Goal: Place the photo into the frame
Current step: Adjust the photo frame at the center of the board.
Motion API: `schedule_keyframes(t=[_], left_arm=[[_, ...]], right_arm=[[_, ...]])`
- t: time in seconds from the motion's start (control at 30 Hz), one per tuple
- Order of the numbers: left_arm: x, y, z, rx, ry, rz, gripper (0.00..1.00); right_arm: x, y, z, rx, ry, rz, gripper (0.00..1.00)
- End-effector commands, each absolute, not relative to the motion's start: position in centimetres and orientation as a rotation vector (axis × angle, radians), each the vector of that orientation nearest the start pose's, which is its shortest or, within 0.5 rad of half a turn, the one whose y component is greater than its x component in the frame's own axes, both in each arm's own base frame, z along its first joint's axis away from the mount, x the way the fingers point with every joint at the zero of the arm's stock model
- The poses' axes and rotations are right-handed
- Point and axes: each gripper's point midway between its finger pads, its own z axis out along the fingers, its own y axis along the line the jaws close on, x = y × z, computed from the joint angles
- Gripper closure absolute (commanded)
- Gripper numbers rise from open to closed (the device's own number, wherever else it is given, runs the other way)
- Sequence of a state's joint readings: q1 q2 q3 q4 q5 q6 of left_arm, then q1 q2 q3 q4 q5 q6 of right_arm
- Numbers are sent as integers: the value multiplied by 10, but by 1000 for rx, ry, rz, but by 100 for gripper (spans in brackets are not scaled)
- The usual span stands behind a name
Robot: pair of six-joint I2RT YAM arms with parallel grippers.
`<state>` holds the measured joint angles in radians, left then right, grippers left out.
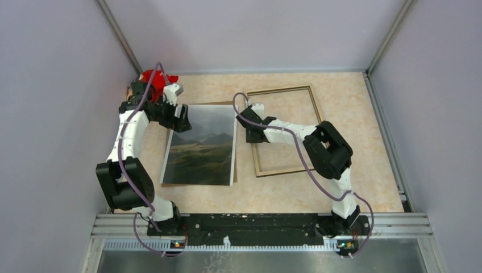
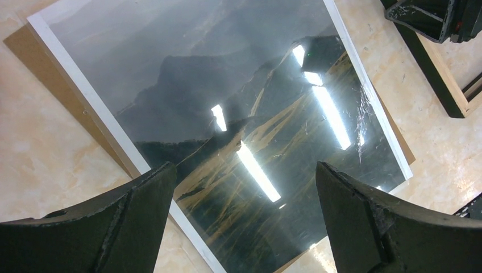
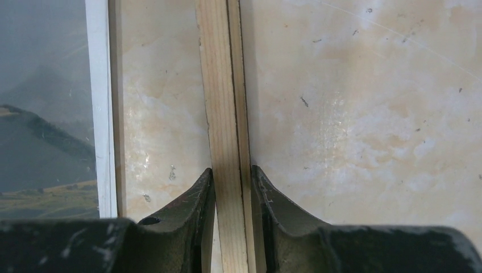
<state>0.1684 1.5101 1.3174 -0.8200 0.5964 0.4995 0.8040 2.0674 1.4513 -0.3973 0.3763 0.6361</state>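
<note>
The photo [image 1: 202,145], a dark mountain print with a white border, lies face up left of centre on a brown backing board [image 2: 40,57]. To its right the frame [image 1: 315,105] lies with its tan wood back up. My right gripper [image 1: 250,136] is shut on the frame's left rail [image 3: 221,85], one finger on each side of the wood [image 3: 233,170]. The photo's edge [image 3: 45,114] shows at the left of that view. My left gripper [image 1: 181,120] hovers open over the photo's far left corner. Its wide-apart fingers [image 2: 244,166] hold nothing above the glossy print [image 2: 227,102].
A red object [image 1: 152,78] sits in the far left corner behind the left arm. Grey walls enclose the marbled table [image 1: 352,187] on three sides. The frame's dark rail [image 2: 437,79] and my right gripper [image 2: 437,17] show at the left wrist view's top right.
</note>
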Motion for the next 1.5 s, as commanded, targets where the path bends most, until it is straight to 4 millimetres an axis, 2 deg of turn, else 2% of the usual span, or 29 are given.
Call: schedule_keyframes(t=[0.0,0.13,0.33,0.5,0.63,0.73,0.83,0.93,1.03,1.07,1.1,1.13,1.2,1.3,1.37,1.47], left_arm=[[355,-27,178,633,2289,-481,1],[356,-27,181,637,2280,-472,1],[361,-31,191,631,2246,-502,1],[362,-31,194,631,2247,-501,1],[362,-29,196,634,2246,-479,1],[362,-29,201,637,2237,-473,1],[362,-28,203,640,2226,-461,1],[365,-23,202,618,2242,-431,1],[371,-11,201,592,2258,-355,1],[374,-6,201,588,2257,-325,1],[377,-1,199,586,2257,-292,1],[380,5,196,580,2263,-259,1],[386,19,190,564,2279,-173,1],[393,39,177,544,2308,-54,2],[397,53,168,519,2326,16,1],[403,74,152,479,2357,114,2]], right_arm=[[357,304,20,136,2502,110,81],[360,298,25,208,2466,108,82],[367,298,32,201,2439,82,80],[370,303,47,36,2406,88,71],[362,305,57,-158,2408,120,67],[348,302,58,-312,2422,144,56],[339,296,66,-372,2426,147,43],[339,300,93,-372,2396,187,30],[348,316,137,-351,2330,280,20],[353,324,158,-324,2293,335,16],[357,334,176,-284,2259,398,7],[362,339,191,-213,2237,453,2],[369,353,207,-179,2199,565,1],[373,375,199,-193,2216,750,1],[374,385,187,-206,2234,782,1],[379,389,167,-171,2274,768,2]])
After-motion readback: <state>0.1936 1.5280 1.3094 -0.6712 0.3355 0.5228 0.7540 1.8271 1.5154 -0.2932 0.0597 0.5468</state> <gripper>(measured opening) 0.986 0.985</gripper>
